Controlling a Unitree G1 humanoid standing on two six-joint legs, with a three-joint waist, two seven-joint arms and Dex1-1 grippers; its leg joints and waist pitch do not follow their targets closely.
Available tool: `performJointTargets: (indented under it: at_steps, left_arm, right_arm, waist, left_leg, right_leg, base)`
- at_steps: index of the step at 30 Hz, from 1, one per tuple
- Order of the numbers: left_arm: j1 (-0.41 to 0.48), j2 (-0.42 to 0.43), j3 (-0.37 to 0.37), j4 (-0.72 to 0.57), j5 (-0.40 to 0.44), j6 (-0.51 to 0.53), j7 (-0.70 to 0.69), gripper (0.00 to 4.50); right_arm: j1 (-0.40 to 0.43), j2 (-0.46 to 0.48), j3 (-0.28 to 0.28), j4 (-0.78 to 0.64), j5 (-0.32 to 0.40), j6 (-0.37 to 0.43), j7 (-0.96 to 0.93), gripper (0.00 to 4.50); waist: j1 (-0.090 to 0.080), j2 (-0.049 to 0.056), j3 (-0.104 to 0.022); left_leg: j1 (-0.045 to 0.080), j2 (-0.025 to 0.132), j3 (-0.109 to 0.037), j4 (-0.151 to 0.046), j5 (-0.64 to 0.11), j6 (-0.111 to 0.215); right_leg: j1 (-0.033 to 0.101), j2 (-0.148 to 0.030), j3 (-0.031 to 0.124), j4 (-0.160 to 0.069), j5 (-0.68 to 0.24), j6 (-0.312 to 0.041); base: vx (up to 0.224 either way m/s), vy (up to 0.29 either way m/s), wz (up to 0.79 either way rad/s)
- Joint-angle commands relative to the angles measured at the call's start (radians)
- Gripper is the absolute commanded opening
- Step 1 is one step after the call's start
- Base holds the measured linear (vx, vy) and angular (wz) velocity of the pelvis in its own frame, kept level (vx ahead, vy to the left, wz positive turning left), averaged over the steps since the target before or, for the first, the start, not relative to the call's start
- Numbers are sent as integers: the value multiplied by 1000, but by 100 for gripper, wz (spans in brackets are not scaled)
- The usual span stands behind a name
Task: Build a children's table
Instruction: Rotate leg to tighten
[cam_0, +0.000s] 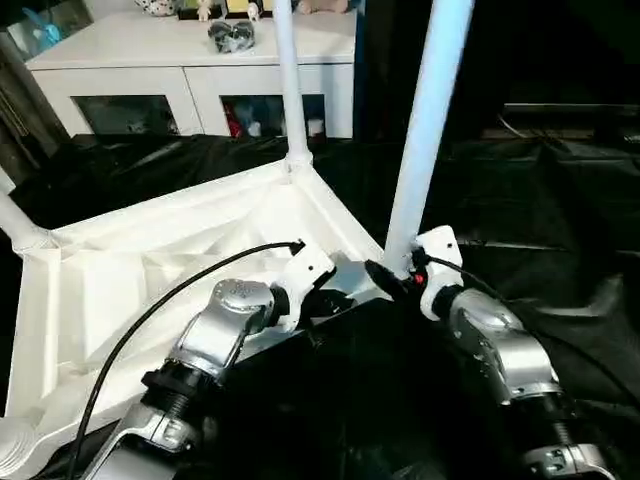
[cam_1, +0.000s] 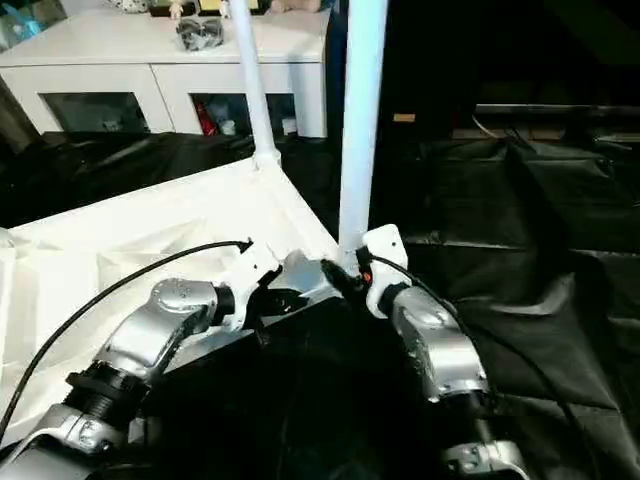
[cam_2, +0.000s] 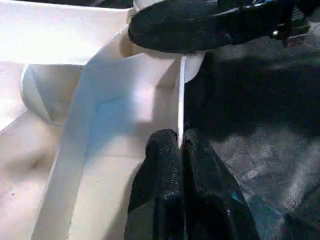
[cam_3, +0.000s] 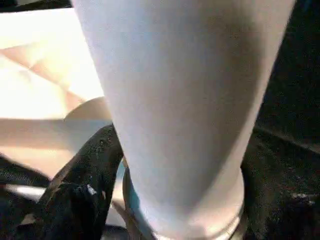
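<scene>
Upright leg (cam_0: 428, 120) in tabletop (cam_0: 150, 270) socket

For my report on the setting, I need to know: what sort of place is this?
Probably a room in a home or a staged demo room. A white cabinet with glass doors holds toys and figurines, and black sheeting covers the surface under the upturned children's table.
</scene>
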Motion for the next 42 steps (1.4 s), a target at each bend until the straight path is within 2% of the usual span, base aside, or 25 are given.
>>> performJointTargets:
  at_steps: [1, 3, 6, 8, 9, 10, 12, 15, 19, 24, 29, 32, 34, 36, 38, 39, 41, 42]
  left_arm:
    - [4, 1, -17, -56, -56, -58, -63, 0]
    - [27, 53, -24, -88, -76, -64, -143, 0]
    - [39, 88, -25, -101, -86, -76, -197, 0]
    - [42, 97, -25, -104, -88, -79, -209, 0]
    - [47, 111, -28, -110, -92, -81, -234, 0]
    - [58, 139, -34, -121, -98, -87, -278, 0]
    - [62, 152, -37, -125, -99, -91, -298, 0]
    - [69, 173, -41, -133, -104, -96, -324, 0]
    - [70, 195, -35, -134, -105, -101, -350, 0]
    - [68, 196, -31, -134, -105, -97, -341, 0]
    - [61, 161, -17, -125, -99, -73, -273, 0]
    - [37, 97, 6, -95, -85, -47, -165, 0]
    - [15, 41, 17, -69, -70, -30, -77, 0]
    - [3, 7, 19, -54, -63, -22, -33, 0]
    - [-7, -17, 20, -43, -58, -18, -3, 0]
    - [-21, -53, 23, -30, -56, -8, 39, 0]
    - [-29, -69, 25, -25, -54, -5, 61, 0]
    - [-34, -82, 25, -21, -54, -3, 75, 0]
  right_arm:
    - [35, -11, 141, -48, 42, 14, 190, 342]
    - [63, -94, 158, -123, 82, 28, 330, 342]
    - [82, -149, 162, -170, 113, 50, 421, 342]
    - [87, -163, 162, -182, 120, 59, 445, 342]
    - [95, -180, 163, -195, 130, 66, 473, 342]
    - [110, -210, 166, -222, 151, 87, 516, 327]
    - [116, -222, 169, -235, 162, 96, 533, 311]
    - [124, -238, 177, -251, 169, 104, 551, 280]
    - [133, -242, 192, -258, 157, 107, 567, 274]
    - [131, -238, 198, -262, 157, 116, 566, 270]
    - [125, -203, 181, -237, 142, 113, 501, 269]
    - [82, -119, 137, -117, 85, 99, 318, 269]
    - [43, -47, 98, -22, 55, 88, 170, 269]
    - [20, -7, 78, 29, 46, 89, 92, 269]
    - [6, 20, 68, 61, 40, 92, 42, 269]
    - [-15, 61, 53, 105, 30, 97, -38, 269]
    - [-28, 82, 44, 131, 21, 100, -85, 269]
    - [-38, 98, 39, 152, 12, 97, -118, 269]
  waist:
    - [2, -23, -48]
    - [7, -23, -48]
    - [10, -22, -48]
    - [13, -21, -48]
    - [14, -20, -46]
    - [13, -23, -46]
    - [16, -21, -46]
    - [17, -23, -45]
    - [18, -22, -45]
    - [17, -22, -47]
    - [16, -25, -45]
    - [9, -23, -42]
    - [-6, -27, -39]
    - [-9, -26, -39]
    - [-14, -25, -39]
    - [-15, -25, -42]
    - [-18, -25, -40]
    - [-17, -24, -44]
  left_leg:
    - [14, 111, -51, -75, -158, 82]
    - [12, 112, -50, -73, -149, 101]
    - [11, 112, -49, -72, -140, 120]
    - [12, 114, -50, -73, -143, 122]
    - [15, 116, -50, -75, -161, 113]
    - [15, 117, -50, -77, -166, 106]
    - [17, 118, -50, -78, -170, 103]
    - [16, 116, -49, -77, -171, 94]
    - [17, 115, -50, -77, -172, 84]
    - [16, 115, -50, -74, -150, 90]
    - [16, 113, -49, -73, -154, 88]
    - [17, 110, -50, -75, -184, 63]
    - [14, 106, -54, -80, -210, 31]
    - [23, 106, -54, -80, -238, 13]
    - [21, 107, -54, -82, -230, 13]
    - [20, 107, -53, -82, -212, 21]
    - [17, 104, -53, -82, -211, 26]
    - [19, 105, -52, -79, -194, 29]
  right_leg:
    - [32, -120, 66, -77, -95, -200]
    - [33, -120, 65, -74, -77, -200]
    - [31, -117, 63, -74, -72, -210]
    - [31, -118, 62, -74, -79, -214]
    - [27, -115, 62, -76, -101, -218]
    - [27, -114, 62, -75, -103, -220]
    - [26, -116, 64, -75, -103, -221]
    - [27, -118, 64, -74, -93, -233]
    - [27, -118, 64, -73, -101, -233]
    - [29, -118, 62, -68, -51, -244]
    - [29, -119, 63, -70, -71, -246]
    - [26, -119, 63, -76, -134, -246]
    - [31, -121, 60, -82, -205, -234]
    - [25, -121, 64, -90, -256, -218]
    - [25, -119, 66, -89, -232, -215]
    - [26, -118, 66, -84, -191, -213]
    - [27, -118, 65, -85, -186, -217]
    - [28, -120, 65, -84, -171, -220]
  base:
    - [0, 0, 0]
    - [0, 0, 0]
    - [0, 0, 0]
    - [0, 0, 0]
    - [0, 0, 0]
    - [0, 0, 0]
    - [0, 0, 0]
    - [0, 0, 0]
    - [0, 0, 0]
    - [0, 0, 0]
    - [0, 0, 0]
    - [0, 0, 0]
    - [0, 0, 0]
    - [0, 0, 0]
    - [0, 0, 0]
    - [0, 0, 0]
    - [0, 0, 0]
    - [0, 0, 0]
